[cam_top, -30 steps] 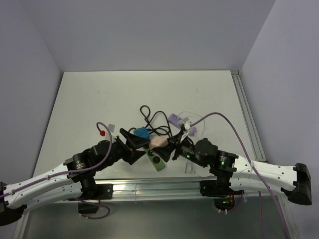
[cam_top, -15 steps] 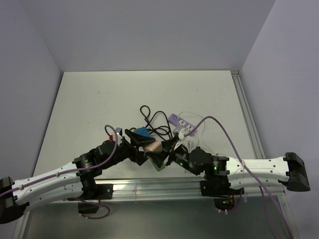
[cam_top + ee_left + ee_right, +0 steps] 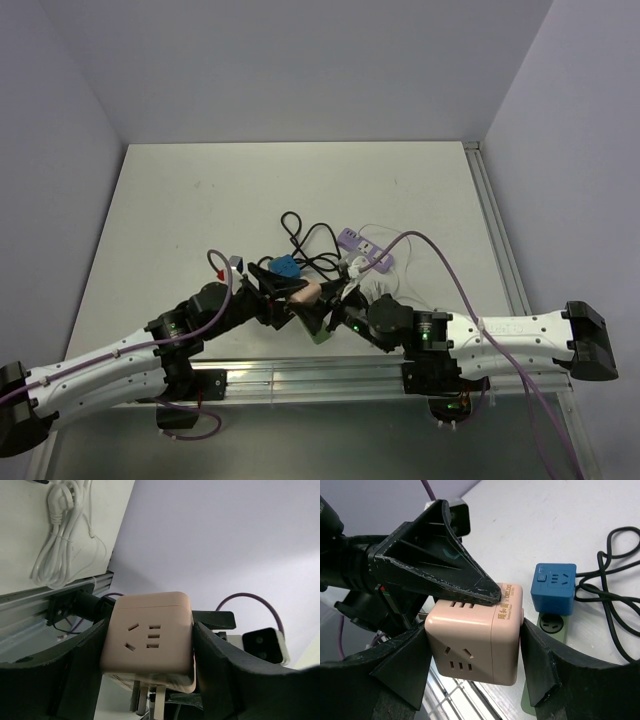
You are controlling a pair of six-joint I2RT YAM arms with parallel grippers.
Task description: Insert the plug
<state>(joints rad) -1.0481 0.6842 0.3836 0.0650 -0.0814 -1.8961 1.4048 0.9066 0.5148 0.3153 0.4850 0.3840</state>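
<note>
The blue plug (image 3: 553,587) is located on the table (image 3: 200,200) at the far end of the green power strip (image 3: 551,625), with its socket face turned upward. It sits directly over that end of the strip, and one open socket of the strip is exposed just in front of it. Whether its pins are seated in the strip cannot be determined. No finger is in contact with the blue plug. A black cable (image 3: 615,580) is looped on the table just beside it. A second cube, the pink adapter (image 3: 475,635), is held off the table between the two arms, nearer the table's near edge than the blue plug. The right gripper (image 3: 472,652) is clamped on the pink adapter, with one finger pressed to each opposite side face. The left gripper (image 3: 148,650) is closed on the same adapter from the opposite direction. In the left wrist view its fingers (image 3: 82,665) lie against both flanks of the cube with no gap visible. In the right wrist view one left finger is seen lying across the adapter's upper edge. Metal prongs (image 3: 150,700) project from the underside of the pink adapter. A bundled white cable (image 3: 60,535) lies on the table, well apart from the grippers.
</note>
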